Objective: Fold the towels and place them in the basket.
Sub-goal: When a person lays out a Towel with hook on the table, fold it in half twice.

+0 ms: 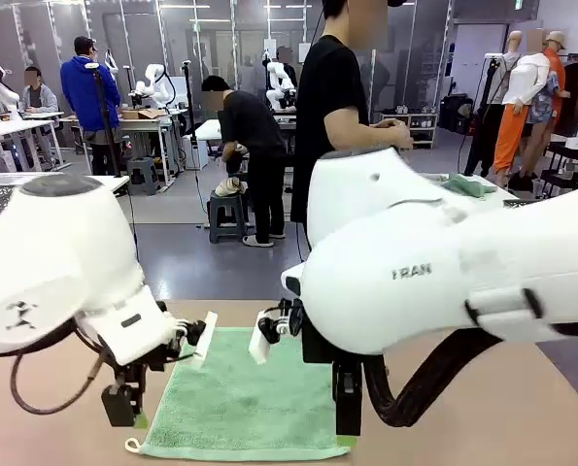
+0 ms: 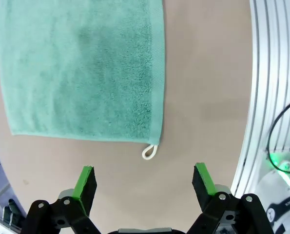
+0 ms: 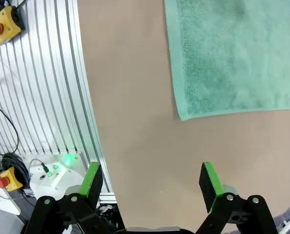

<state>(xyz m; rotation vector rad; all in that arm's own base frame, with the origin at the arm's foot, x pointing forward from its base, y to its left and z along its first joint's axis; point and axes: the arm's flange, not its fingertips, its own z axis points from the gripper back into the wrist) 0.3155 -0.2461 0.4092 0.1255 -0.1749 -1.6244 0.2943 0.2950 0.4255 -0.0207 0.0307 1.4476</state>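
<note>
Left arm housing and right arm housing sit nearest the front camera and crowd together over the near half of the table.

Towel: one mint-green towel lies flat and unfolded on the table between the two arms. Its hanging loop sticks out at the near left corner.

Left fingers: spread wide, holding nothing, over bare table just short of the loop corner.

Right fingers: also spread wide and empty, over bare table near the towel's near right corner. The slatted aluminium rail runs close beside them.

Height above the table: cannot tell exactly, for either set of tips.

Person: stands at the far side, hands away from the towel.

Risks, as judged:
- Neither pair straddles a hem. Closing from here would likely pinch air.
- The left fingers could catch only the loop, so the corner would hang and the fold would skew.
- The terry lies thin and flat, so pads may slide over the hem rather than get under it.
- If one side grips and the other misses, lifting would drag the towel crooked.
- The wrists are close together, so moving inward during the fold could bring the arms into contact.
</note>
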